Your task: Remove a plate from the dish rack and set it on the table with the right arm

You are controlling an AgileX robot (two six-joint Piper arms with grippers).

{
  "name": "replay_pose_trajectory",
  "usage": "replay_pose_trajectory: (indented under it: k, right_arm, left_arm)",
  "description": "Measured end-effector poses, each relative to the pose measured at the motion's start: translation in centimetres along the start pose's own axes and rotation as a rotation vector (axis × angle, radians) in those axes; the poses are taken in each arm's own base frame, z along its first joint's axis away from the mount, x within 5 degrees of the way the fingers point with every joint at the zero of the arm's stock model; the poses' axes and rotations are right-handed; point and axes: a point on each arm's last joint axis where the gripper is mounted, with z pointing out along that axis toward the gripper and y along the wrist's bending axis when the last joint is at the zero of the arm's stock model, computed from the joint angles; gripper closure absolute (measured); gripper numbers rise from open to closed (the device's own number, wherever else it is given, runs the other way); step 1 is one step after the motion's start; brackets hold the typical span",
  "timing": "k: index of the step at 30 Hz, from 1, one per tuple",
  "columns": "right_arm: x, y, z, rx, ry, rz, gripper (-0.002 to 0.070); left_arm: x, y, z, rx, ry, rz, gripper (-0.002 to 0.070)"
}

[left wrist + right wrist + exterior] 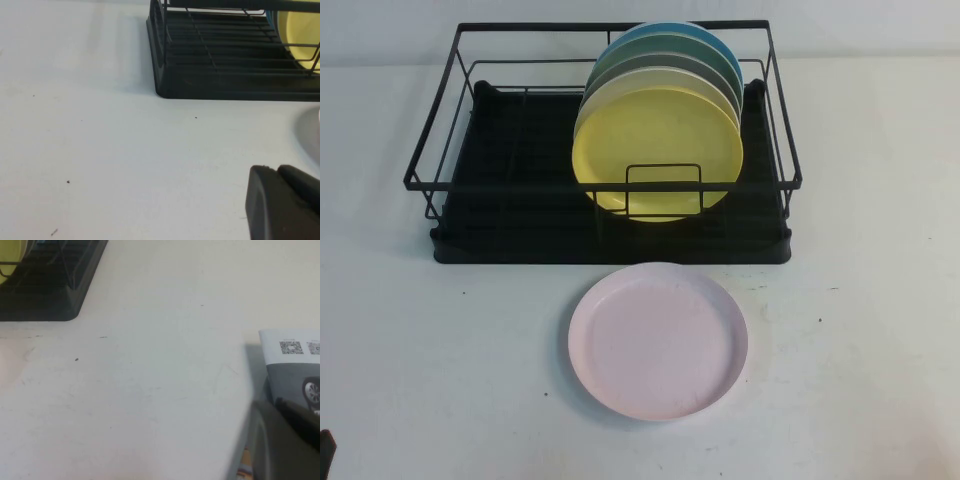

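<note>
I find the plate [655,150] upright in the dish rack [610,180]; removal not begun. Both tools parked low by the tabletop [440,370]; the left tool [282,202] and right tool [287,440] are closed and empty.

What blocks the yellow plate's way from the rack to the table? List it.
The rack's front wire rail crosses in front of the yellow plate, so it must go up and over. A pink plate already lies on the table just ahead of the rack. The right gripper and left gripper show only in their wrist views, low over the table.
</note>
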Motion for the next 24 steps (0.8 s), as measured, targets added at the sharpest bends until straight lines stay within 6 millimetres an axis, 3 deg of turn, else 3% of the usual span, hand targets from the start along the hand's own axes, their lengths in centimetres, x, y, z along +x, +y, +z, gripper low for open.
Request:
replay_pose_trajectory:
  k: [19, 24]
  right_arm:
    - [-0.11, 0.09, 0.0, -0.01, -0.012, 0.028, 0.0694]
    - [-0.54, 0.48, -0.01, -0.059, -0.061, 0.18, 0.0694]
  left_arm:
    - [0.0, 0.0, 0.0, 0.0, 0.0, 0.0, 0.0679]
    - [0.0, 0.0, 0.0, 0.0, 0.0, 0.0, 0.0679]
